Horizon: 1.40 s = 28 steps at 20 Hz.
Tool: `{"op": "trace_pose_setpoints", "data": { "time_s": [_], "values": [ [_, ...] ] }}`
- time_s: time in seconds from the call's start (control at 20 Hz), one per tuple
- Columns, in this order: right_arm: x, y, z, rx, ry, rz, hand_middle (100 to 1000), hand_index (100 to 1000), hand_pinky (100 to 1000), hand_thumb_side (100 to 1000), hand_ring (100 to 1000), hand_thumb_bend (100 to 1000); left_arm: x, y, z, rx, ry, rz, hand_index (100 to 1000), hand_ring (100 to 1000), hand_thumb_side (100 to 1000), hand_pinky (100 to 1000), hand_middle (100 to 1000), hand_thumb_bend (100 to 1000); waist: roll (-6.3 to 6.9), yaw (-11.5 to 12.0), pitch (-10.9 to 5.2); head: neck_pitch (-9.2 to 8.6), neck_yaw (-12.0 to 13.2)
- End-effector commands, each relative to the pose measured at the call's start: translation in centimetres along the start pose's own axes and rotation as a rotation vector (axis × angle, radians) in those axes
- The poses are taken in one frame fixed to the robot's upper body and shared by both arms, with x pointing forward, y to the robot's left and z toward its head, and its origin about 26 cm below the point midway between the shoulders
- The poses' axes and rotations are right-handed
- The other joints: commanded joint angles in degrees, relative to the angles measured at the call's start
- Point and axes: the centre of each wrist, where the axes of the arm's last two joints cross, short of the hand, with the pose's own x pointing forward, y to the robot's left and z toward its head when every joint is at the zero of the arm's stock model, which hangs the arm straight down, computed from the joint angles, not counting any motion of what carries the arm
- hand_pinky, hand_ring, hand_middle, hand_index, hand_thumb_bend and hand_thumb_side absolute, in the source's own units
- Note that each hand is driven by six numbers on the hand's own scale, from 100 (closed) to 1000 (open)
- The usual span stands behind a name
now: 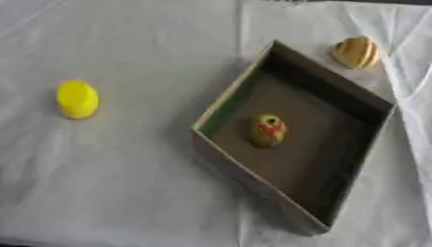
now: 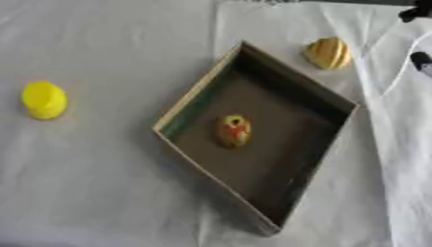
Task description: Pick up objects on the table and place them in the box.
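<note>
I see only dark bits of my right hand [image 2: 419,12] at the right eye view's upper right edge; its pose is unclear. My left hand doesn't show.

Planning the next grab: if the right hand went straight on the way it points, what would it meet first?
Probably the striped tan object beside the box, near its far corner. Only a dark tip of the right hand shows, so its heading is uncertain.
</note>
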Motion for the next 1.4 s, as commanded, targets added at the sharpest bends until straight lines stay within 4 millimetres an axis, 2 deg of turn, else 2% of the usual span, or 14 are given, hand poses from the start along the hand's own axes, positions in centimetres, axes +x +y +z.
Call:
{"op": "trace_pose_setpoints", "data": {
  "time_s": [0.05,0.75,1.1,1.25,1.4],
  "values": [
    [-0.3,-1.4,-0.1,-0.009,-0.005,0.014,835,975,937,292,1000,100,0.4,0.0,-0.8,-0.016,-0.030,0.003,859,821,618,820,779,100,0.01,0.1,-0.83,-0.97,-0.6],
    [0.9,-2.8,-3.5,-0.041,-0.115,-0.027,834,979,940,229,1000,100,0.4,-0.3,-0.9,-0.023,-0.033,0.020,858,822,618,820,780,100,-0.26,1.8,-0.17,-1.62,-2.8],
    [0.9,-3.2,-4.0,-0.030,-0.075,0.007,837,976,933,200,1000,100,0.4,-0.4,-0.9,-0.025,-0.033,0.026,858,820,617,820,780,100,-0.32,2.2,0.36,-2.13,-3.8],
    [0.6,-3.2,-4.0,-0.028,-0.006,0.077,854,977,937,195,1000,225,0.4,-0.5,-1.0,-0.027,-0.035,0.029,858,819,616,819,780,100,-0.28,2.4,0.89,-2.41,-4.1],
    [0.1,-2.9,-3.8,-0.034,0.079,0.144,857,976,945,202,1000,304,0.4,-0.6,-1.1,-0.029,-0.042,0.032,857,818,616,819,779,100,-0.27,2.6,1.60,-2.90,-4.4]
  ]
}}
